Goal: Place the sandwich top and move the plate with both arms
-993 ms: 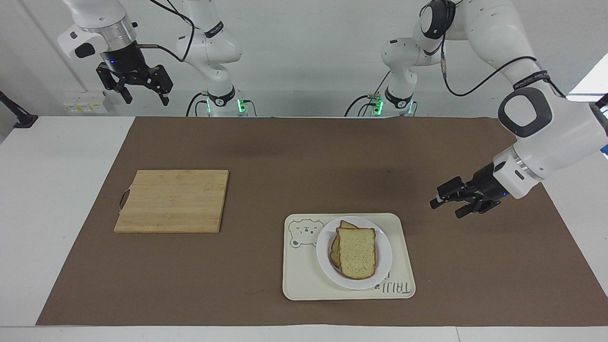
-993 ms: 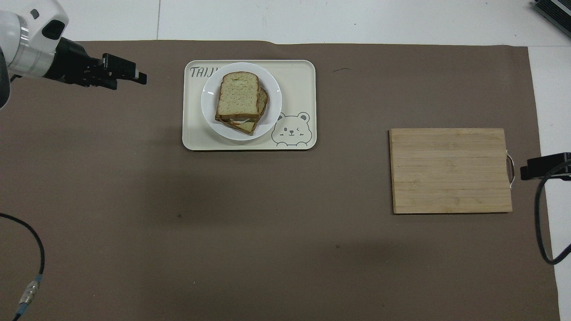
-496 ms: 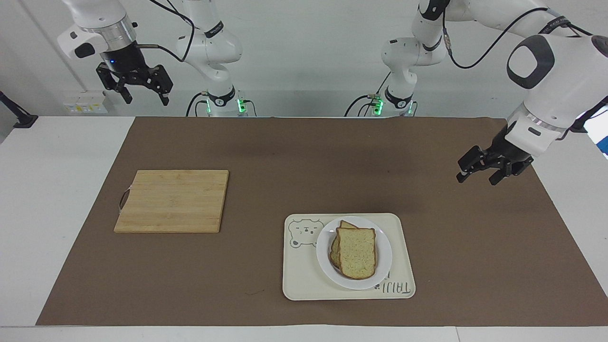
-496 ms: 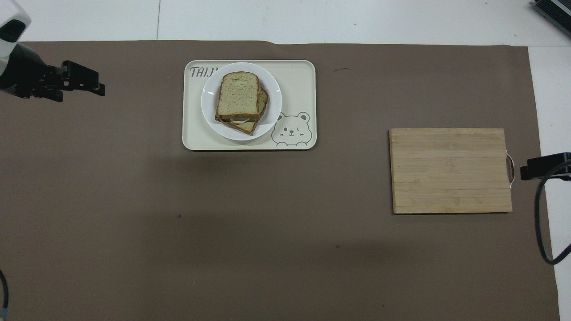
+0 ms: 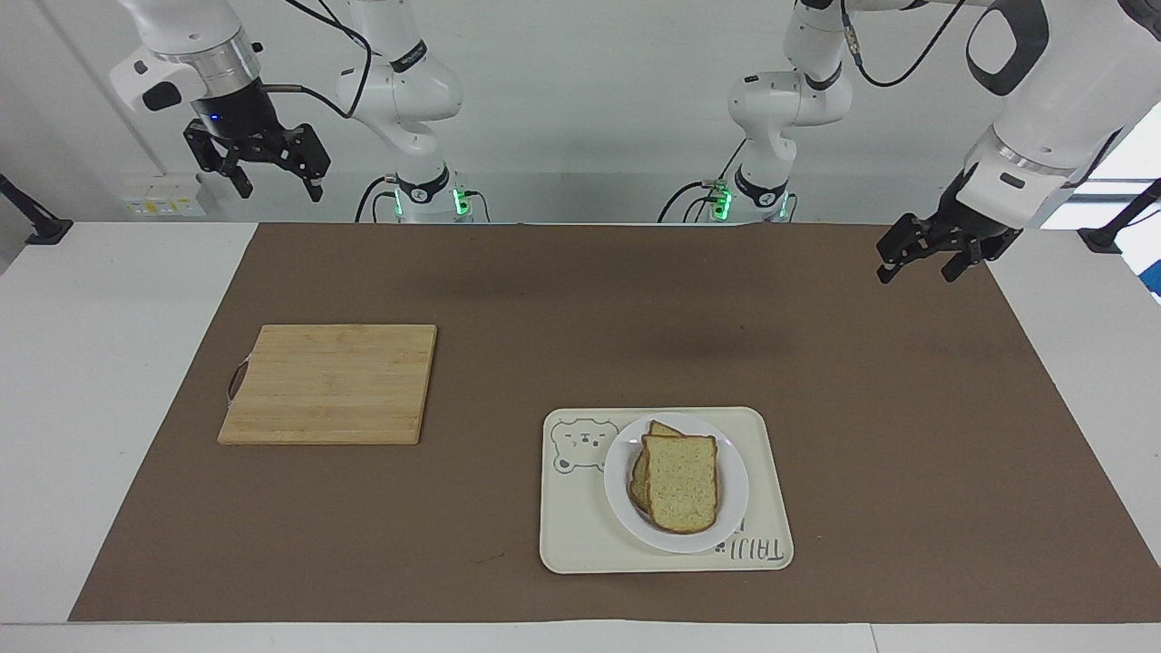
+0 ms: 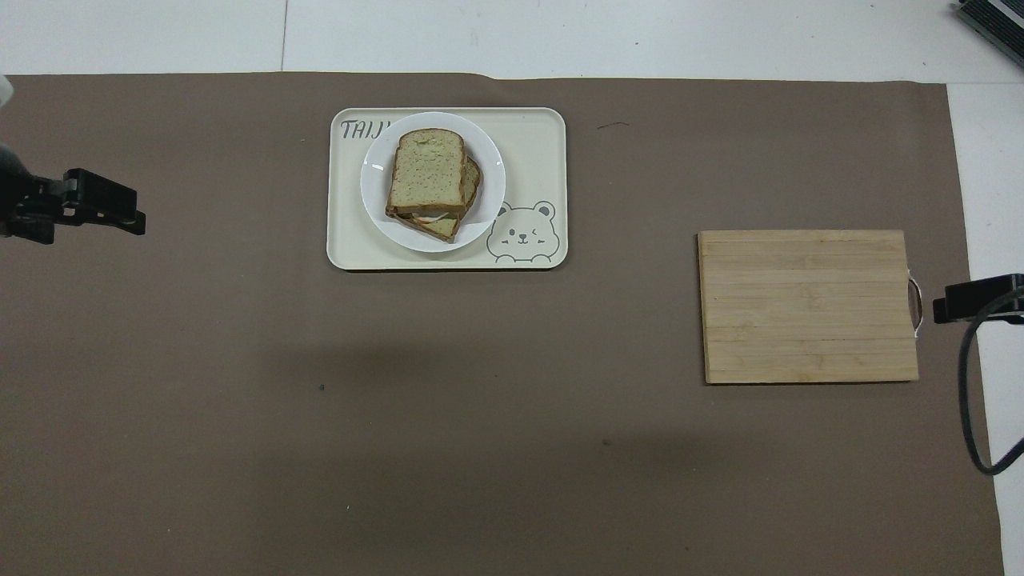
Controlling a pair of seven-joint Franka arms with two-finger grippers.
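On the plate: you see the sandwich top [image 5: 682,483] lying on a lower slice [image 5: 641,479].
Plate [image 5: 733,512]: sits on the bear tray [image 5: 573,544].
Left gripper [image 5: 918,258]: fingers spread, empty, raised over the mat's [image 5: 580,308] left-arm end, well apart from the sandwich top.
Right gripper [image 5: 277,178]: spread, empty, waiting high.
Cutting board [image 5: 331,384]: toward the right arm's end.

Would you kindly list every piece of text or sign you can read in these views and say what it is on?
"TAIJ": printed on the cream tray, at a corner; the plate covers what follows.
Bear-face drawing: a sign, not text, at the tray's other end.
Black bands on the arms: lettering too small to read.
No other text can be read.
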